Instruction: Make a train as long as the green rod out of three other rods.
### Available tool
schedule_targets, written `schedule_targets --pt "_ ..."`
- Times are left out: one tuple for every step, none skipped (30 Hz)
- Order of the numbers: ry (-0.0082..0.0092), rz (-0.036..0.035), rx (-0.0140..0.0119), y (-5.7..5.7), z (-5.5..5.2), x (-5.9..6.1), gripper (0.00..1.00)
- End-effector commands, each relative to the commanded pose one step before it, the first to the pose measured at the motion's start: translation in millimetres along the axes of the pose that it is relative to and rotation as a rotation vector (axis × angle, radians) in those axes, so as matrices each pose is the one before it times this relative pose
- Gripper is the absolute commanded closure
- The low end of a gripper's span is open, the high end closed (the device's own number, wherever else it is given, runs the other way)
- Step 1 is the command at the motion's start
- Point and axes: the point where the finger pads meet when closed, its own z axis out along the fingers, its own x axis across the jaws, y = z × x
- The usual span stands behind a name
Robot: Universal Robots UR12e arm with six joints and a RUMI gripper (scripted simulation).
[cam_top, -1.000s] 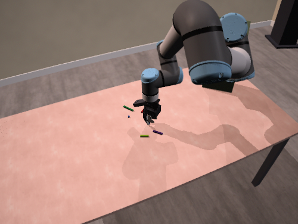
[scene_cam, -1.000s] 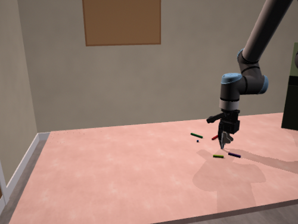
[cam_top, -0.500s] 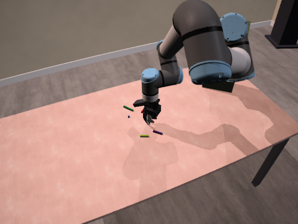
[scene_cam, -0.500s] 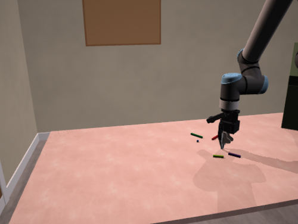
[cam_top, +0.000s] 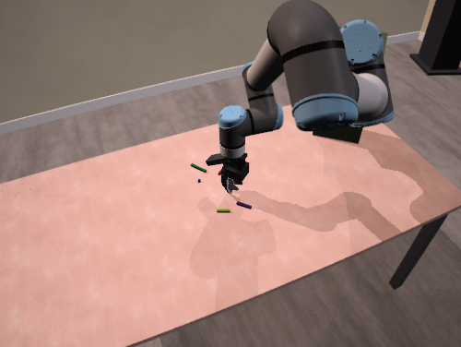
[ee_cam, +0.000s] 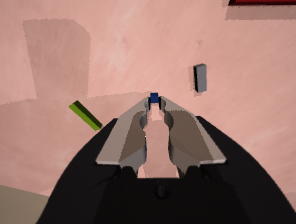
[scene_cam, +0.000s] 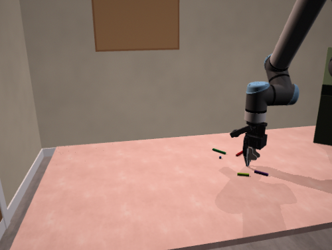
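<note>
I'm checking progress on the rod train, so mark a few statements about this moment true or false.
The two-jaw gripper pinches a small blue rod at its fingertips. True.
The dark green rod touches the lime rod end to end. False: they lie well apart.
The purple rod lies flat on the pink table near the lime rod. True.
The short grey rod touches the red rod. False: bare table separates them.

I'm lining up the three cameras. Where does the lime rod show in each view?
Top: lime rod just below the gripper, left of the purple rod.
Exterior: below the gripper, left of the purple rod.
Wrist: left of the jaws.
Shared landmark: the gripper.
</note>
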Motion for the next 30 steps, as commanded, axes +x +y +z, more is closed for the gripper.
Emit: schedule_targets --pt "-0.00034 -0.00026 0.00041 -0.14 -0.23 -0.19 0.92" --pt "0.0 0.0 0.0 0.0 0.0 0.0 0.92" --pt "0.0 0.0 0.0 0.0 0.0 0.0 0.89" --pt "0.0 0.0 0.0 0.0 0.0 0.0 0.89" --pt "0.0 0.0 0.0 0.0 0.0 0.0 0.89" --pt "0.0 0.0 0.0 0.0 0.0 0.0 0.86" --pt "0.0 0.0 0.0 0.0 0.0 0.0 0.86" --pt "0.0 0.0 0.0 0.0 0.0 0.0 0.86" --pt "0.0 0.0 0.0 0.0 0.0 0.0 0.86" --pt "0.0 0.0 0.0 0.0 0.0 0.0 0.86" --pt "0.0 0.0 0.0 0.0 0.0 0.0 0.86" --pt "0.0 0.0 0.0 0.0 0.0 0.0 0.86" --pt "0.0 0.0 0.0 0.0 0.0 0.0 0.86" --pt "0.0 0.0 0.0 0.0 0.0 0.0 0.86" --pt "0.0 0.0 0.0 0.0 0.0 0.0 0.86" --pt "0.0 0.0 0.0 0.0 0.0 0.0 0.86" --pt "0.0 0.0 0.0 0.0 -0.02 0.0 0.86" --pt "0.0 0.0 0.0 0.0 -0.14 0.0 0.86" --pt "0.0 0.0 0.0 0.0 -0.36 0.0 0.86" --pt "0.0 0.0 0.0 0.0 -0.66 0.0 0.86" --pt "0.0 0.0 0.0 0.0 -1.02 0.0 0.86" --pt "0.0 0.0 0.0 0.0 -1.42 0.0 0.86" --pt "0.0 0.0 0.0 0.0 -1.85 0.0 0.86" --pt "0.0 0.0 0.0 0.0 -2.28 0.0 0.86" --pt "0.0 0.0 0.0 0.0 -2.71 0.0 0.86" --pt "0.0 0.0 0.0 0.0 -3.11 0.0 0.86" --pt "0.00001 0.0 0.0 0.0 -3.49 0.0 0.86" --pt "0.0 0.0 0.0 0.0 -3.82 0.0 0.86" --pt "0.0 0.0 0.0 0.0 0.0 0.0 0.86" --pt "0.0 0.0 0.0 0.0 0.0 0.0 0.86"
